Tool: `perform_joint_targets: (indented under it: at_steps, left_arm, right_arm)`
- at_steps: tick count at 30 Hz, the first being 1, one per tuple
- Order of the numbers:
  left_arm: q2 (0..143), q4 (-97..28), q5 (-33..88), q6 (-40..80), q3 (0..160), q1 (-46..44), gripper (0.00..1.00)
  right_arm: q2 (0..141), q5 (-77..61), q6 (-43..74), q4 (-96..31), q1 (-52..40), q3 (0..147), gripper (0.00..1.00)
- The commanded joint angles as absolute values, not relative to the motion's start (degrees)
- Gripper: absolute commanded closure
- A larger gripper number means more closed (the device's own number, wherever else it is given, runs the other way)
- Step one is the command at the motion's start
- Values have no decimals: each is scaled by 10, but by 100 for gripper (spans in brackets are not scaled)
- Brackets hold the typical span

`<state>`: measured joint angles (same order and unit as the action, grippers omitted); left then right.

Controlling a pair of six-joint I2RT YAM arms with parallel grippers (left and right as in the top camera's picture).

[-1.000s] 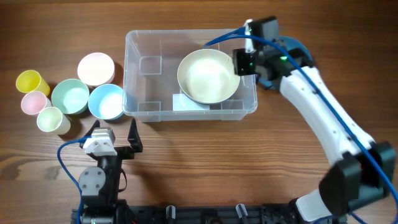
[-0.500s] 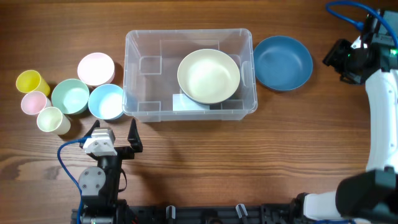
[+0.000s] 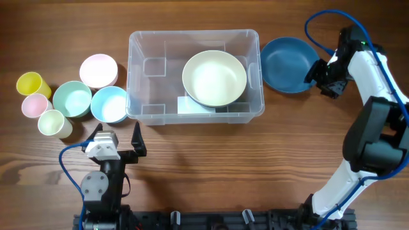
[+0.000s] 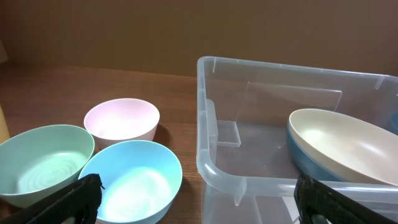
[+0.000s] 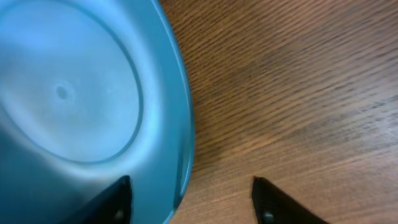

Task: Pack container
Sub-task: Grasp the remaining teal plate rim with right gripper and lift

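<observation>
When seen from above: a large clear see-through plastic container in the middle of the brown wooden surface, with a big round cream bowl inside, on the right part of its floor. Just beside the container's right wall, a round dark blue bowl, with the right pincer at its right edge. Left of the container, a round pink bowl, a round green bowl and a round light blue bowl, then a small yellow cup, a small pink cup and a small pale cream cup. Near the front edge, the left pincer, wide open, holding nothing.

From the left wrist: two black fingers far apart at the bottom corners, touching nothing, the container's near corner ahead.

From the right wrist: the dark blue bowl's rim between two black fingertips, one over the bowl's inside, one over bare wood. Partly open, gripping nothing.
</observation>
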<state>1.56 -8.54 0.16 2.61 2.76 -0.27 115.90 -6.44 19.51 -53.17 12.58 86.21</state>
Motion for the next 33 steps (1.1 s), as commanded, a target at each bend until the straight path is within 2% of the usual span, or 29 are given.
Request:
perform_joint_targets:
  at_steps: [1, 3, 4, 7, 10, 20, 27, 33]
  left_arm:
    - [15, -83, 10, 17, 22, -6, 0]
    - [15, -83, 11, 17, 22, -6, 0]
    - [15, -83, 10, 17, 22, -6, 0]
    - [15, -83, 10, 17, 22, -6, 0]
    - [15, -83, 11, 17, 22, -6, 0]
    - [15, -83, 10, 17, 22, -6, 0]
    - [15, -83, 10, 17, 22, -6, 0]
    - [15, -83, 10, 17, 22, -6, 0]
  right_arm:
    - [1172, -76, 188, -525, 124, 856, 62]
    - [1172, -76, 188, -523, 124, 856, 80]
    - [1172, -76, 188, -524, 124, 856, 84]
    - [1172, -76, 185, -525, 124, 856, 84]
    - [1172, -74, 182, -526, 124, 856, 96]
    - [1105, -45, 180, -535, 151, 856, 96]
    - [943, 63, 182, -569, 174, 856, 96]
    - [816, 27, 163, -566, 143, 856, 96]
